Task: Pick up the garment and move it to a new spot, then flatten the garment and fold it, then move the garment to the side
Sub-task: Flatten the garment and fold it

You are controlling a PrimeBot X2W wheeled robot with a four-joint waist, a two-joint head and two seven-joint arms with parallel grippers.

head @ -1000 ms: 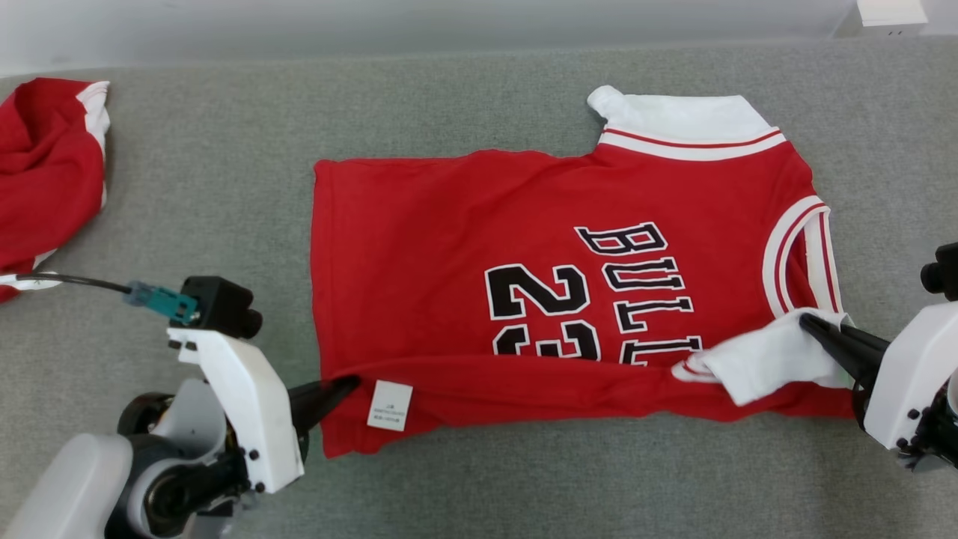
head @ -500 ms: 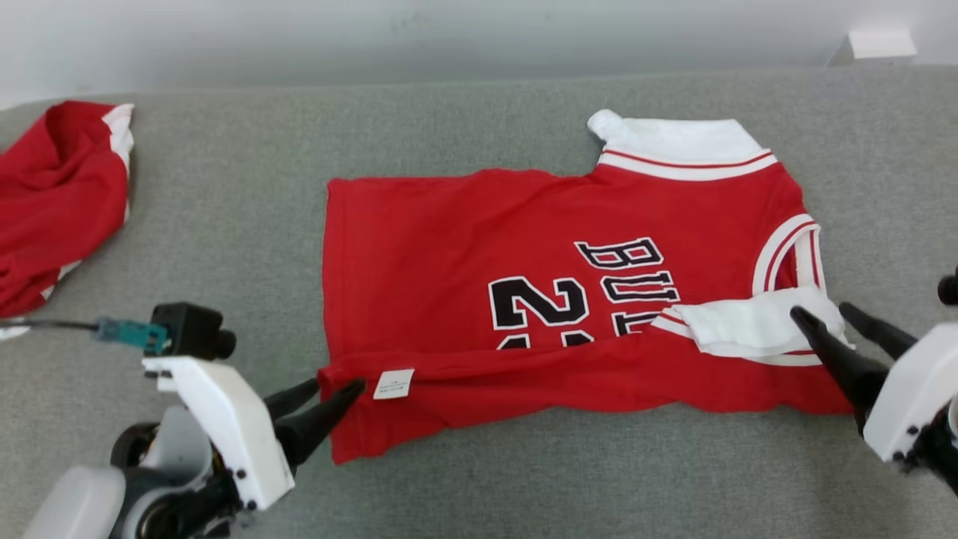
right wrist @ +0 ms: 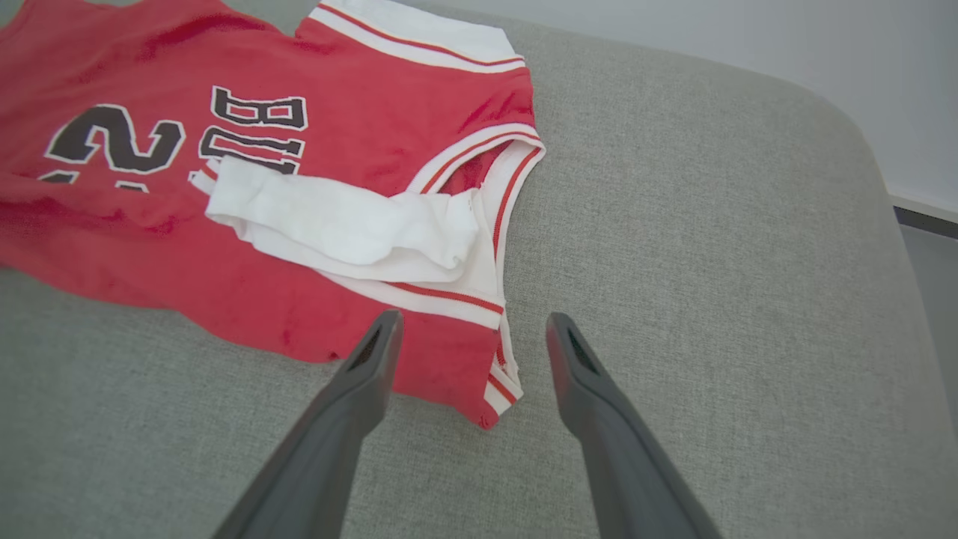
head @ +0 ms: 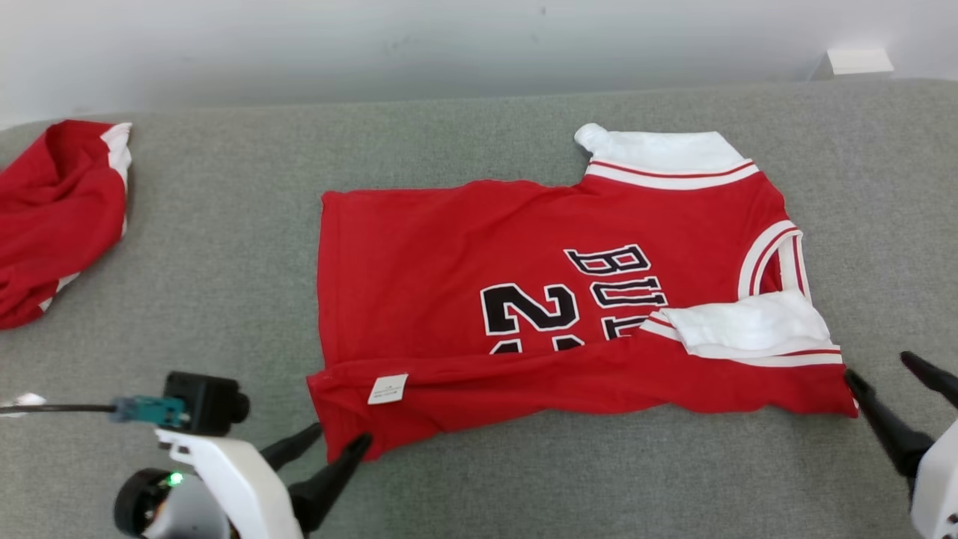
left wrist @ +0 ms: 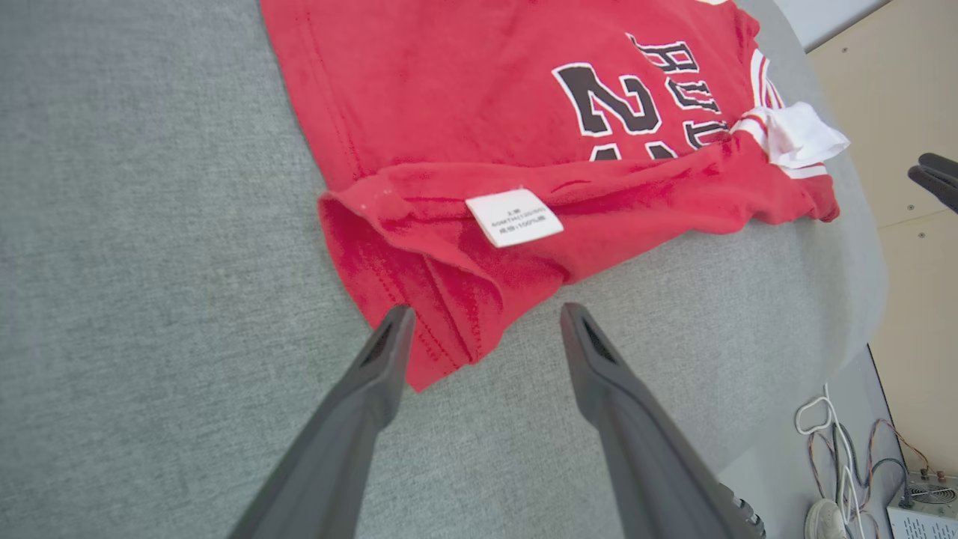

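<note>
The garment [head: 524,299] is a red jersey with white trim and black "23" lettering, lying flat on the grey padded table [head: 224,247]. Its near long edge is folded over onto itself, with a white tag [head: 388,388] showing and a white sleeve [head: 748,326] lying on top. My left gripper [head: 343,436] stands open at the jersey's near-left corner; in the left wrist view the left gripper [left wrist: 486,311] straddles that corner of the garment [left wrist: 464,90] without holding it. My right gripper [head: 877,367] is open just off the near-right corner, and the right gripper [right wrist: 473,318] frames the shoulder corner of the garment [right wrist: 359,97].
A second red and white garment [head: 52,217] lies crumpled at the table's far left. A white box [head: 853,61] sits behind the back right edge. Beyond the table's right edge in the left wrist view is floor with cables [left wrist: 846,442].
Both grippers have opened, let go of the folded-over edge and drawn back to the near side. The sleeve and fold now lie on the jersey. The head view has shifted.
</note>
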